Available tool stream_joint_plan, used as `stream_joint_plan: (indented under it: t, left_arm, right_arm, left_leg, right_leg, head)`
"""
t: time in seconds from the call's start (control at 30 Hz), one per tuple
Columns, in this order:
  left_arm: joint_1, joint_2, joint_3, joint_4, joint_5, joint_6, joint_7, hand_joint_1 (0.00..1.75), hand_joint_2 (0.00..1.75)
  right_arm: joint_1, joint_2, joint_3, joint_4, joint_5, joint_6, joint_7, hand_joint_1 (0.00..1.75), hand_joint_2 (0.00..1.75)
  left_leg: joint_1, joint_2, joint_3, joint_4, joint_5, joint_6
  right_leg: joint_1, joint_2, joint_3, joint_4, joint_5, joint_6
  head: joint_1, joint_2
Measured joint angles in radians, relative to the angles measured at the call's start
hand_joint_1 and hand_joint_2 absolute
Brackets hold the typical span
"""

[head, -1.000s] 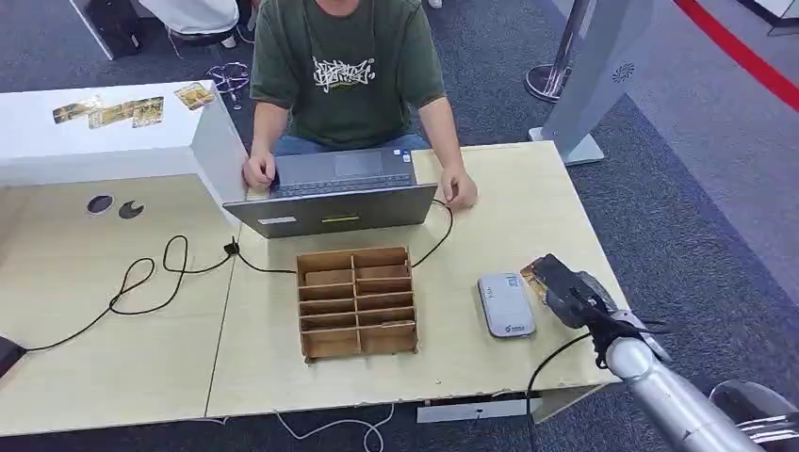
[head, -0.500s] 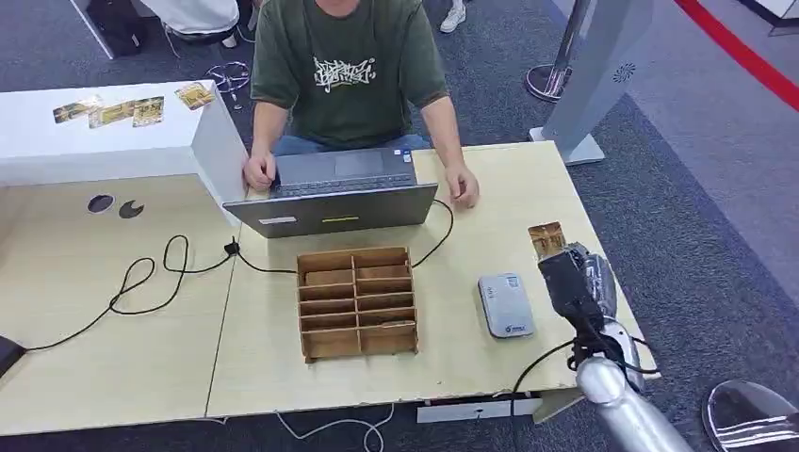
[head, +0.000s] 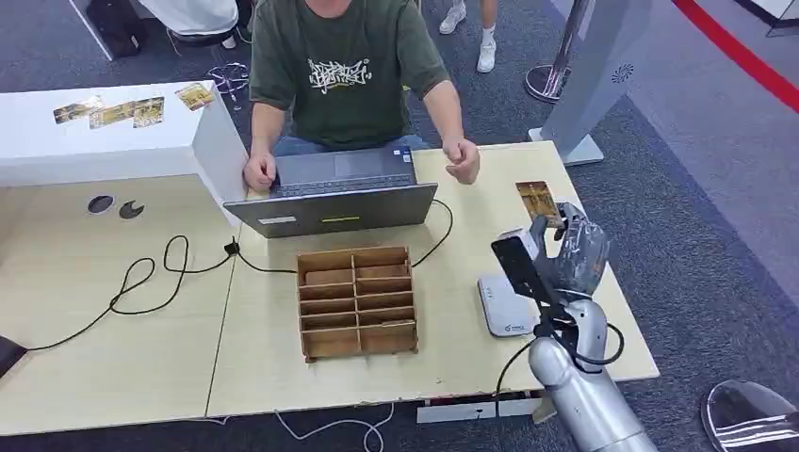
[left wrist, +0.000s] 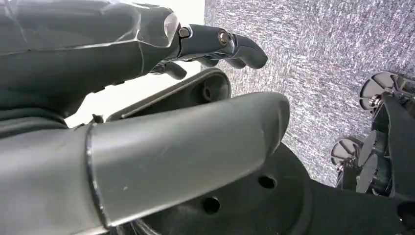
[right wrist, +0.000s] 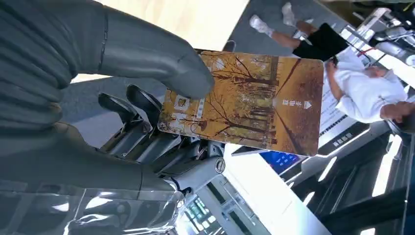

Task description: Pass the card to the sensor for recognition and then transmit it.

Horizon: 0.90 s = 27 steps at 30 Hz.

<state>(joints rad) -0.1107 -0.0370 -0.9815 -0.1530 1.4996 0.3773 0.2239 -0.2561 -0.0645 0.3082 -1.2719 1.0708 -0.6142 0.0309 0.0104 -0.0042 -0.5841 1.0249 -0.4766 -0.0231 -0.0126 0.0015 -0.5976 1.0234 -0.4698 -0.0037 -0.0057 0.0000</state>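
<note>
My right hand [head: 571, 250] is raised over the right part of the table [head: 141, 358] and pinches a card [head: 537, 200] with an autumn-tree print. The card sticks out on the far side of the hand, tilted. In the right wrist view the thumb [right wrist: 161, 63] presses the card [right wrist: 254, 100] against the fingers [right wrist: 147, 132] beneath it. The white card sensor [head: 504, 308] lies flat on the table just to the near left of the hand, and the card is well above it. My left hand [left wrist: 147, 98] hangs over grey carpet and holds nothing, fingers loosely apart.
A wooden compartment box [head: 357, 301] stands mid-table. Behind it a person [head: 349, 75] sits at an open laptop [head: 334, 193], one fist [head: 462, 160] lifted off the table. A black cable [head: 151, 278] loops across the left. Several cards [head: 122, 111] lie on a white counter.
My right hand has lifted and swung left and away from the table's right edge, carrying the card higher. The person's hand near the laptop rose off the tabletop.
</note>
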Motion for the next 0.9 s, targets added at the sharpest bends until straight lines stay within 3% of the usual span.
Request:
stream_joint_plan:
  t: [0.37,0.67,0.9]
  left_arm:
    - [-0.009,-0.007,-0.033,0.0,-0.045,-0.003,0.017,0.0,0.0]
    - [-0.036,-0.012,-0.069,0.0,-0.082,0.001,0.052,0.0,0.0]
    - [-0.051,-0.014,-0.106,0.0,-0.094,0.005,0.066,0.0,0.0]
  right_arm:
    - [-0.3,0.086,0.066,0.296,0.043,0.014,0.058,1.75,1.75]
    - [-0.552,0.144,0.07,0.588,0.103,0.031,0.161,1.75,1.75]
    - [-0.671,0.162,0.085,0.728,0.145,0.051,0.22,1.75,1.75]
  left_leg:
    - [0.0,0.0,0.0,0.0,0.001,0.0]
    - [0.0,-0.001,0.0,0.0,0.002,0.0]
    - [0.0,-0.001,0.0,0.0,0.002,0.0]
  right_leg:
    - [0.0,0.0,0.0,0.0,0.0,0.0]
    - [0.0,0.0,0.0,0.0,0.001,0.0]
    - [0.0,0.0,0.0,0.0,0.001,0.0]
  head:
    - [0.0,0.0]
    - [0.0,0.0]
    - [0.0,0.0]
